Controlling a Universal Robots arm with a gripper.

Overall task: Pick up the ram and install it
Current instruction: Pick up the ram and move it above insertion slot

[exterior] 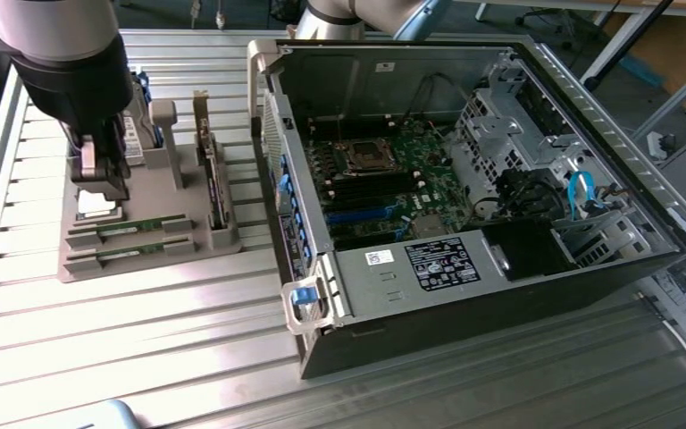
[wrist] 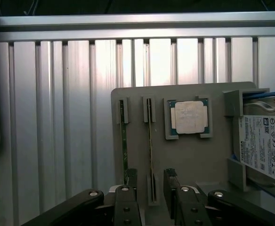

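The ram (exterior: 129,231) is a long, thin green stick. It stands on its long edge in a slot of a grey holder (wrist: 189,157), at the middle left of the exterior view. A second ram stick (exterior: 129,257) stands parallel just beside it in the next slot, nearer the holder's outer edge.
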